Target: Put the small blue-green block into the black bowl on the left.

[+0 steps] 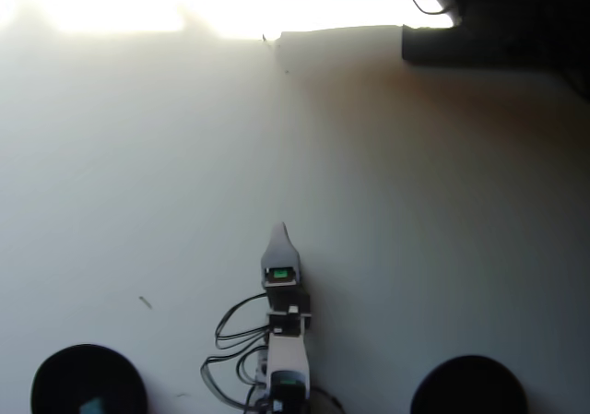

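In the overhead view the black bowl (88, 377) sits at the bottom left, cut by the frame's lower edge. A small blue-green block (90, 405) shows faintly inside it, near that edge. My gripper (280, 230) points up the picture from the arm at the bottom centre, well to the right of the bowl and apart from it. It appears as a single grey pointed tip, so the jaws cannot be told apart. Nothing is seen in it.
A second round black bowl (470, 386) sits at the bottom right. Black cables (230, 336) loop left of the arm. The white table (295, 156) glares brightly at the top left, and dark equipment (479, 27) lines the top right.
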